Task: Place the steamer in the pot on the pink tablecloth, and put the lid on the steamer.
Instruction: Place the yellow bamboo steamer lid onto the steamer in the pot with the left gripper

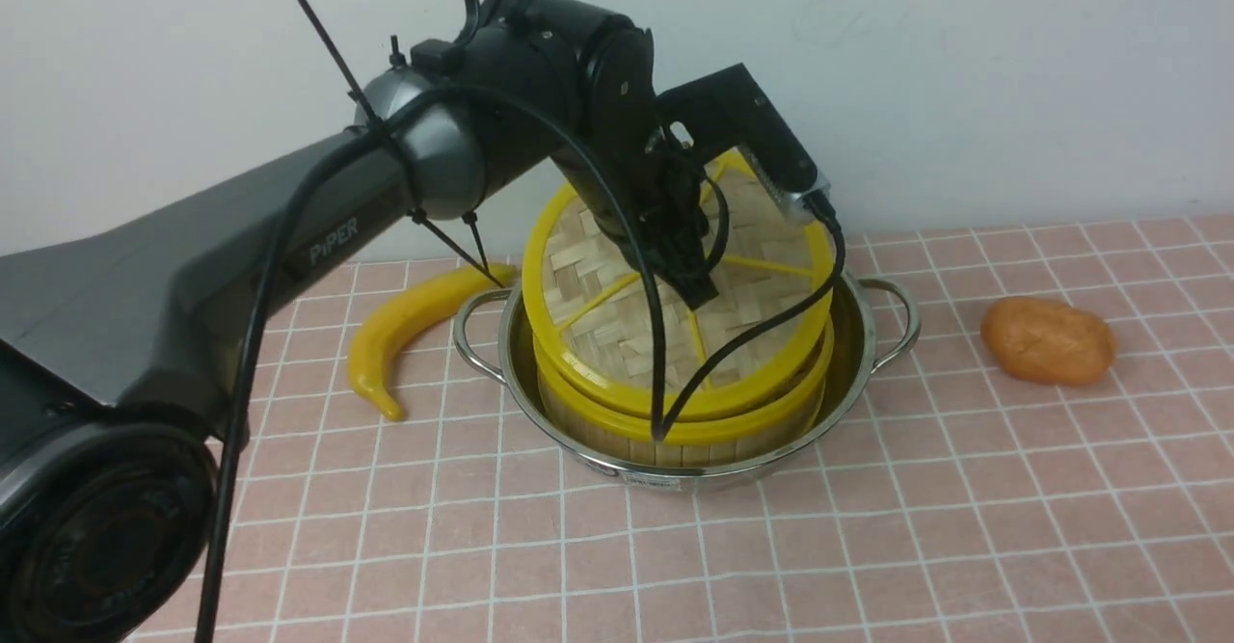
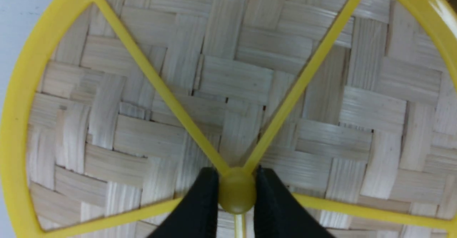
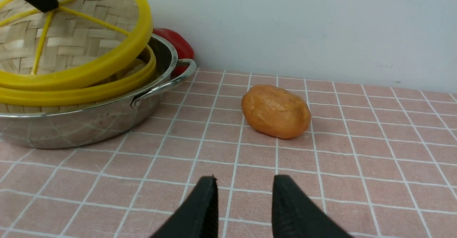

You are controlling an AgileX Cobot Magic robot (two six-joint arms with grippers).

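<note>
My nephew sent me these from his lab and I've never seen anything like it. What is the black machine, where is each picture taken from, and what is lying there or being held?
It is a robot with two arms, each ending in a two-fingered gripper. The wide picture looks forward from between the arms; the other two come from cameras on the wrists. A pink tablecloth covers the surface. On it stands a steel pot with a bamboo steamer inside. The left gripper pinches the centre knob of the woven lid, which hangs tilted over the steamer, not lying flat on it. The right gripper is open and empty, above the cloth. Nearby: a yellow banana, an orange-brown lump like a potato, and something red behind the pot.
</note>
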